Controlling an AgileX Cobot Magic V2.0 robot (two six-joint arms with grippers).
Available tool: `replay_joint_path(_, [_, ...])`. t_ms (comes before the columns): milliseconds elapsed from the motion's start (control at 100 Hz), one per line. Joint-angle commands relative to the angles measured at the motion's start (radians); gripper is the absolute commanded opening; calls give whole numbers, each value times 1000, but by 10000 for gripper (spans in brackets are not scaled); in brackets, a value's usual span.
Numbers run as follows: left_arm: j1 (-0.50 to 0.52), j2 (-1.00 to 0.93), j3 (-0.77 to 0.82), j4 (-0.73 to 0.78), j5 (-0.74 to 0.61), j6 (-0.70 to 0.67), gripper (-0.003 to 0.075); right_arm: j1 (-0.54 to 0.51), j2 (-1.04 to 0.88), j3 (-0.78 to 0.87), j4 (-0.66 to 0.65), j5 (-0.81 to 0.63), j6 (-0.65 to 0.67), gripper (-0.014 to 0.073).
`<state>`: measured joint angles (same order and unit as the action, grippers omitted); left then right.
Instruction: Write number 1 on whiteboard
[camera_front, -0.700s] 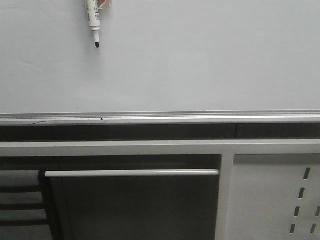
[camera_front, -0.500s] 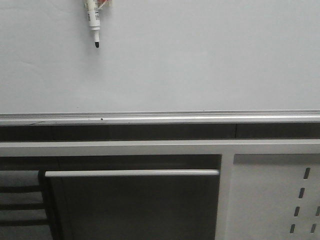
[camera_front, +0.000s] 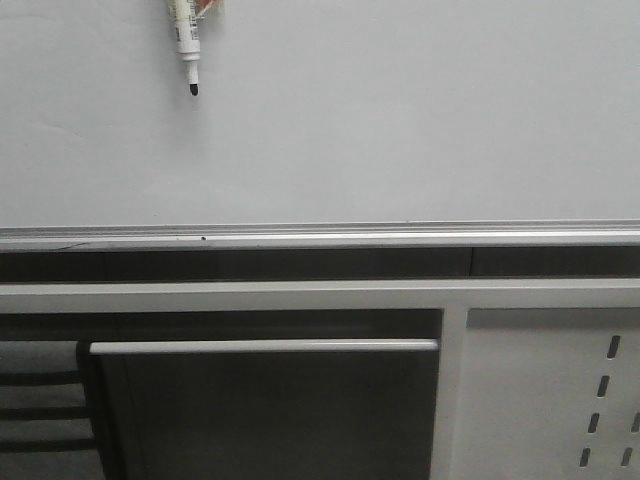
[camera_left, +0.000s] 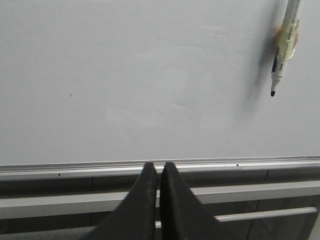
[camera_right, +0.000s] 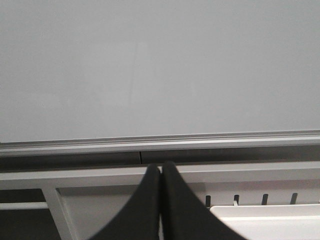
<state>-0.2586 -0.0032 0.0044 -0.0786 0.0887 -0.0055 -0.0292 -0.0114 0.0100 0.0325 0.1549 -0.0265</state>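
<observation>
Both tools, left (camera_left: 159, 172) and right (camera_right: 160, 172), are pressed together, empty; a marker (camera_front: 186, 40) hangs over the whiteboard (camera_front: 400, 120).

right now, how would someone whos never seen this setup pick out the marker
Start with the whiteboard, the big pale surface above the silver edge strip. Near its upper left in the front view, the marker comes down from the top of the picture: a white barrel ending in a small black tip. It is the only object against the board, which bears no written stroke.

pale whiteboard (camera_front: 400, 120), silver edge strip (camera_front: 320, 237), marker (camera_front: 186, 45) against it
</observation>
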Motion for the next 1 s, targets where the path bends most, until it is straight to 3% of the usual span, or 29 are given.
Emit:
replay_joint_path(0, [-4, -24, 40, -5, -83, -6, -20, -7, -15, 27, -7, -94, -8, -53])
replay_joint_path(410, [-4, -24, 40, -15, -89, -6, -20, -7, -15, 27, 14, -127, -8, -53])
replay_joint_path(620, [-4, -24, 40, -276, -94, -6, -20, -7, -15, 27, 331, -128, -2, -53])
replay_joint_path(770, [-4, -24, 32, -532, -109, -6, -20, -7, -15, 22, 630, -119, -2, -53])
replay_joint_path(880, [-5, -20, -24, -563, -60, -4, -20, -5, -10, -38, 640, -22, -2, -47])
replay_joint_path(990, [-5, 26, -150, -472, 68, 0, -20, -5, 36, -135, 610, 98, -2, -43])
